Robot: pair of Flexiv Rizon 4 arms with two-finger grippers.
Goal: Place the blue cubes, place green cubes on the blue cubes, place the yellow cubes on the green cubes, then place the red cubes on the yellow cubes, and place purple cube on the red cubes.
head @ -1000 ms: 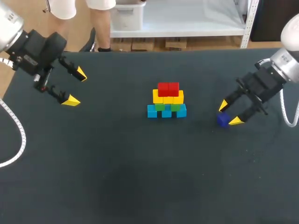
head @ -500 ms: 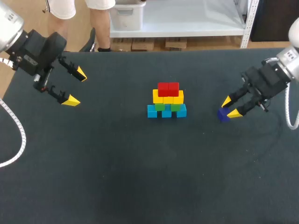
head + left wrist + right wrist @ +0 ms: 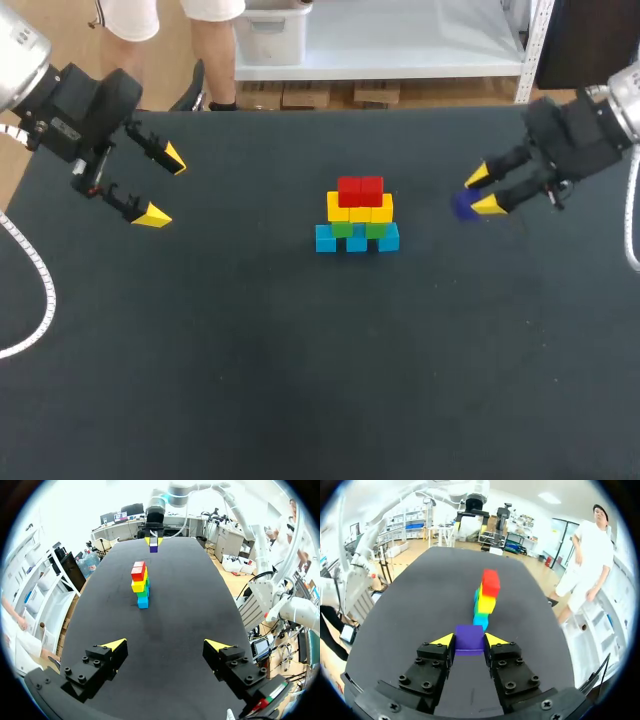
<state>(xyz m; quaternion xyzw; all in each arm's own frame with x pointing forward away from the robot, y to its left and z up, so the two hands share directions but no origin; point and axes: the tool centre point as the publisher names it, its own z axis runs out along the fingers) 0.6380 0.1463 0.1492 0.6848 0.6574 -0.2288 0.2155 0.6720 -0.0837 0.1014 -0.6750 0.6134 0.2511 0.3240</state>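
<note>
A pyramid of cubes [image 3: 358, 215] stands mid-table: blue cubes [image 3: 326, 239] at the base, green cubes [image 3: 343, 229] on them, yellow cubes [image 3: 360, 209] above, red cubes [image 3: 360, 189] on top. It also shows in the left wrist view as a stack [image 3: 140, 584] far ahead, and in the right wrist view as a stack [image 3: 486, 599] straight ahead. My right gripper [image 3: 479, 190] [image 3: 469, 640] is shut on the purple cube [image 3: 464, 206] [image 3: 469, 637], held above the table to the right of the stack. My left gripper [image 3: 160, 185] [image 3: 165, 647] hangs open at the far left, holding nothing.
The dark table [image 3: 300, 360] stretches wide in front of and on both sides of the pyramid. No other loose objects lie on it.
My right gripper closed on the purple cube and lifted it off the table, carrying it up and toward the back. The left arm has not moved.
</note>
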